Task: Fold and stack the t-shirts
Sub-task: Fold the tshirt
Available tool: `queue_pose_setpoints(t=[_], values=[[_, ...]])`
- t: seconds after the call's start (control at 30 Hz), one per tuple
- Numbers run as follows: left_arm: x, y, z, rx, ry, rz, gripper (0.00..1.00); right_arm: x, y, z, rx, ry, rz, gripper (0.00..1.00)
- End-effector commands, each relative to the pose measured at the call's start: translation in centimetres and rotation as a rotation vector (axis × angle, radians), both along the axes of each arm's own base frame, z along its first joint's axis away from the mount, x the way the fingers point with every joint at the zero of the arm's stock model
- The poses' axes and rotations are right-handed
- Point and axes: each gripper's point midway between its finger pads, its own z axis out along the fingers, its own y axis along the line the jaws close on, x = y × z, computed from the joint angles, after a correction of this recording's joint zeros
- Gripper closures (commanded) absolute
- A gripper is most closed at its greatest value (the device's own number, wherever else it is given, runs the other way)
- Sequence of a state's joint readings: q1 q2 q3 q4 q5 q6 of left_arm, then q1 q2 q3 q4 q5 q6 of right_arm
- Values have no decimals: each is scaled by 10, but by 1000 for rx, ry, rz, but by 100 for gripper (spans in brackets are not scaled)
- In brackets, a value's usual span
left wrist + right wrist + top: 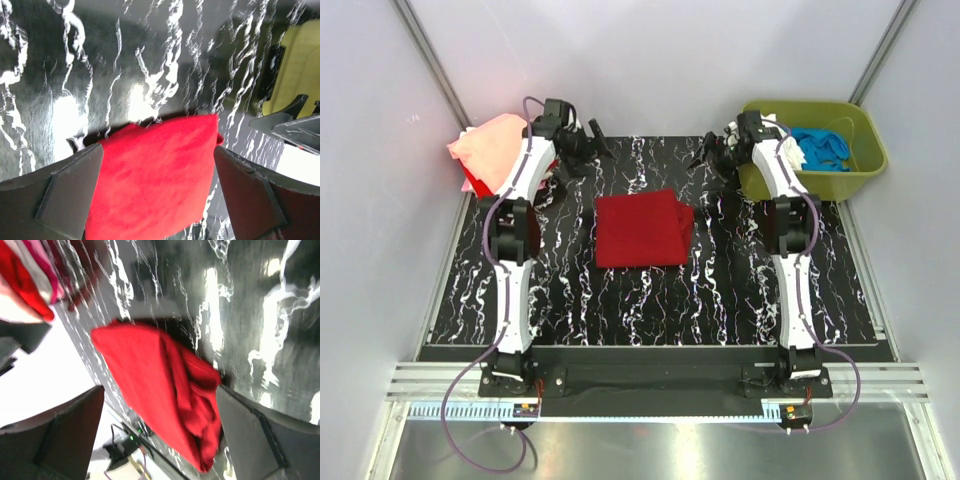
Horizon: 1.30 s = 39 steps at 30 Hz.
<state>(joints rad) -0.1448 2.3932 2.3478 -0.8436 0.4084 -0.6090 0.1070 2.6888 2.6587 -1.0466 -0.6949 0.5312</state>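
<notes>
A dark red cloth [642, 229] lies folded into a rectangle in the middle of the black marbled mat. Both grippers hang open behind it, apart from the cloth: my left gripper [588, 143] past its back left corner, my right gripper [712, 152] past its back right corner. In the left wrist view the cloth [155, 180] shows flat between the wide-spread fingers [70, 195]. The right wrist view shows the cloth's [160, 385] bunched folded edge below that gripper [160, 435]. A pile of salmon-pink and red t-shirts [485, 150] sits at the back left.
An olive-green tub [810, 106] at the back right holds blue cloth [823, 148], close beside the right arm. The mat [650, 300] ends at grey walls left, right and behind. The t-shirt pile [25, 275] shows at the top left of the right wrist view.
</notes>
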Motion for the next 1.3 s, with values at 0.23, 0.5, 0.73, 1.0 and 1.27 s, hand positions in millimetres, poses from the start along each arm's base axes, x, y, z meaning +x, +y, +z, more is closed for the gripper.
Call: queue_pose_setpoints(t=[0.23, 0.5, 0.73, 1.0, 1.27], values=[[-80, -24, 74, -70, -138, -139, 1, -51, 12, 86, -116, -236, 48, 0], [-104, -2, 7, 62, -32, -119, 1, -36, 29, 23, -284, -221, 117, 7], [-103, 6, -35, 71, -4, -113, 1, -13, 34, -6, -309, -221, 131, 15], [-100, 13, -68, 37, 28, -108, 5, -1, 51, -32, -274, -225, 156, 22], [-90, 23, -92, -4, 35, -81, 11, -8, 68, -50, -247, -207, 182, 38]])
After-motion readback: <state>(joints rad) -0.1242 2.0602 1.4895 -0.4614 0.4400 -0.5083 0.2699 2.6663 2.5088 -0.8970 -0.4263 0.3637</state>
